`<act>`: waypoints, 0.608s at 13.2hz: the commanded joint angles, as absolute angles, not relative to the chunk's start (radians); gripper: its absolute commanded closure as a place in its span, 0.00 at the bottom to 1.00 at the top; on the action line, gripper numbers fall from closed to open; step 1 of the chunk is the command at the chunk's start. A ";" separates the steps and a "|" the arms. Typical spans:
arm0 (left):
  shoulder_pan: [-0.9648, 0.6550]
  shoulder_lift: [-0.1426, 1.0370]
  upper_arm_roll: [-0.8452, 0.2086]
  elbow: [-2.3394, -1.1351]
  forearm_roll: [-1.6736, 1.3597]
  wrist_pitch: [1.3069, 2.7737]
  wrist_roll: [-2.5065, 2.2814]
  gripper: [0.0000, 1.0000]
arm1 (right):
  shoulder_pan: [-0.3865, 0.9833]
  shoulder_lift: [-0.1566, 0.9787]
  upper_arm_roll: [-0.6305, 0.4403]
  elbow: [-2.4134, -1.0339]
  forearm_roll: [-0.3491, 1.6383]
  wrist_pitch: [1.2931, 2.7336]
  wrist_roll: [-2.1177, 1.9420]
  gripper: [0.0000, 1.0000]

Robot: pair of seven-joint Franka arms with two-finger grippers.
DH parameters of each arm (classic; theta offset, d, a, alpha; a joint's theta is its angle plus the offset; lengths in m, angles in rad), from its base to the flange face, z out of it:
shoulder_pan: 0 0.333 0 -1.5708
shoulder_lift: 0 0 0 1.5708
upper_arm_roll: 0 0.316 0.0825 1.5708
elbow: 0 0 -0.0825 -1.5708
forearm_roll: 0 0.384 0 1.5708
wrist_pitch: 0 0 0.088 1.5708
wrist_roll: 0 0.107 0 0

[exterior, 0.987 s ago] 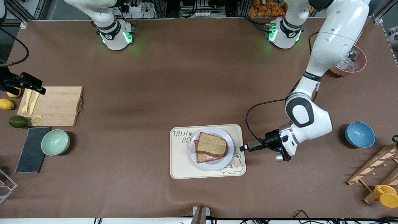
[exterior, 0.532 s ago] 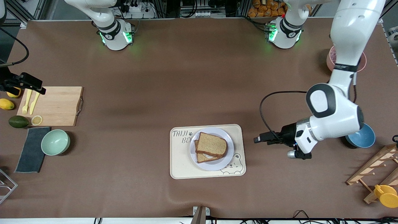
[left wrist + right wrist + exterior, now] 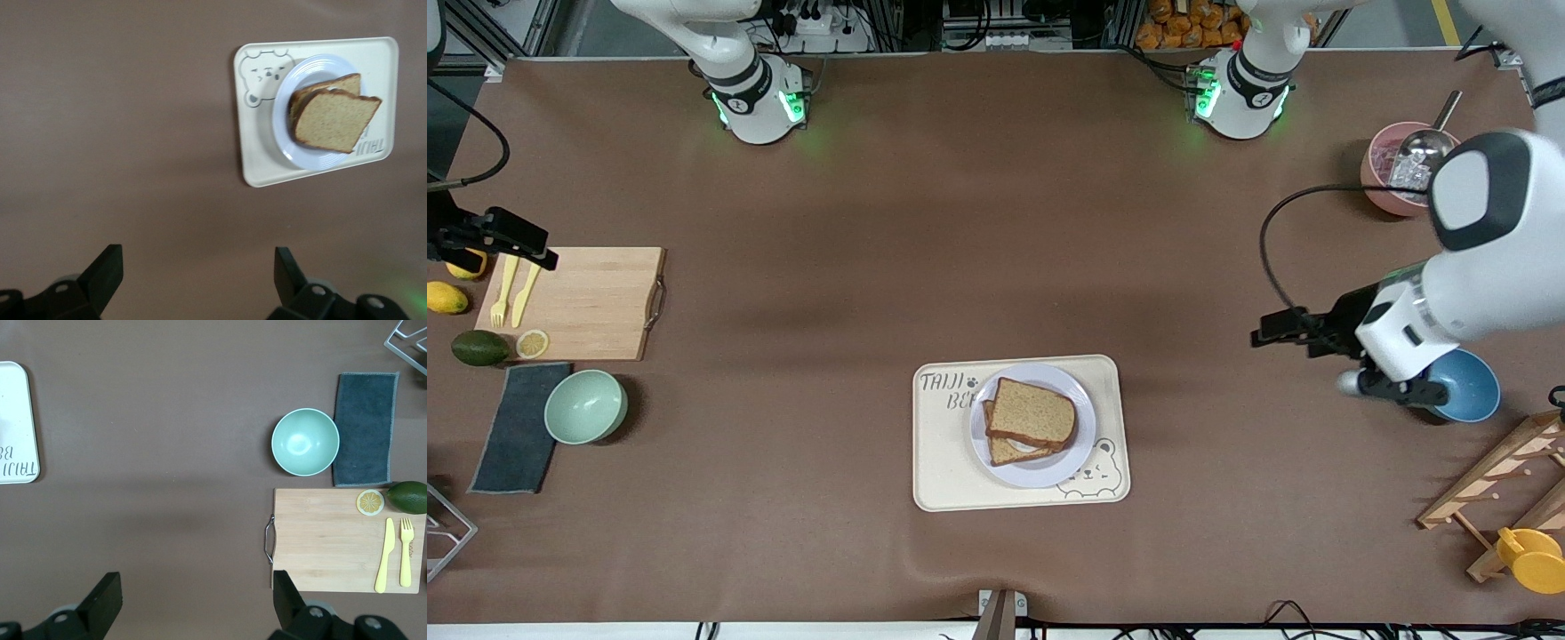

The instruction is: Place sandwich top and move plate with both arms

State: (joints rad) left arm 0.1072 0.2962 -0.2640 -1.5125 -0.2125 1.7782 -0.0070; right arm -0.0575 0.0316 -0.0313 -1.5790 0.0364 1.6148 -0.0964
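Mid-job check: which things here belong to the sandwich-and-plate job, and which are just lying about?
Job: sandwich top, lower slice, plate, left end effector, right end effector.

Lying about: bear tray, cutting board, green bowl, blue bowl, pink bowl, cloth, avocado.

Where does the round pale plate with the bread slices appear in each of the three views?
Front view: the round pale lavender-white plate sits on the rectangular cream tray with the bear drawing, low centre of the picture.
Left wrist view: the plate is in the upper part, on the same tray.
Right wrist view: not in it; only the tray's edge shows.
Shared landmark: the tray.
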 commanded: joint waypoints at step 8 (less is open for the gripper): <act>0.103 0.140 -0.265 -1.456 0.002 1.594 -0.149 0.00 | -0.100 0.035 -0.021 -1.525 0.034 1.571 -0.089 0.00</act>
